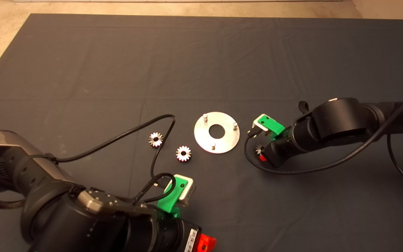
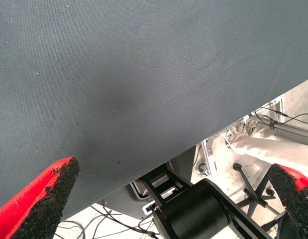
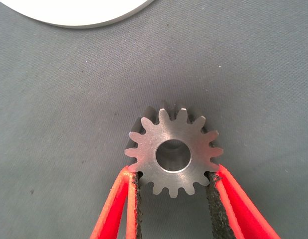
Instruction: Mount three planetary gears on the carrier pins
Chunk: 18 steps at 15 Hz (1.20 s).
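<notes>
Pinching a small silvery toothed metal gear (image 3: 172, 156) between its pads, the right gripper (image 3: 172, 186) sits beside the round silver disc (image 1: 217, 132); left gripper (image 2: 173, 199) parked, spread wide, empty.

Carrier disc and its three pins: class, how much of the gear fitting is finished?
Nothing is installed: the flat silver disc shows three bare pins. The right gripper pinches one small toothed metal gear. Two more gears lie on the dark mat.
</notes>
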### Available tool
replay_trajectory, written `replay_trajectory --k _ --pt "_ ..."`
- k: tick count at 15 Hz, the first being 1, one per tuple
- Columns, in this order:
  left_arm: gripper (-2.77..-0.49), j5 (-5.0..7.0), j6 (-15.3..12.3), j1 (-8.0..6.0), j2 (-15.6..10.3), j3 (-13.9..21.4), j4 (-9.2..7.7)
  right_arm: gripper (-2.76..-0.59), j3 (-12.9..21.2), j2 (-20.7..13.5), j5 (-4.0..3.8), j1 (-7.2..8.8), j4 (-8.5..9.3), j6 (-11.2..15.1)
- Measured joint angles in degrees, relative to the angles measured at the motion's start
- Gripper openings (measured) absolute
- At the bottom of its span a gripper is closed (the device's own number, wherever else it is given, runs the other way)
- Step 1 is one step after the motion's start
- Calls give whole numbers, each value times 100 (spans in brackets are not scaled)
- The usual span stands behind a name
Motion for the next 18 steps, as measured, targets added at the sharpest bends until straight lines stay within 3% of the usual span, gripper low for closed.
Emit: replay_trajectory --k 2,4,6,8,12,18 --pt "-50 -5 0 0 2 0 0 -265 5 12 -2 245 222 0" --pt "-50 -5 0 0 0 0 0 -265 10 33 -10 530 295 0" --pt "-50 -5 0 0 0 0 0 -265 10 138 4 685 331 4" --pt "-50 -8 0 0 0 0 0 -265 -37 306 64 710 372 4" --pt "-50 -10 0 0 0 0 0 -265 -346 777 111 710 384 4" --pt "-50 -11 0 0 0 0 0 -266 -850 1163 116 721 384 -43"
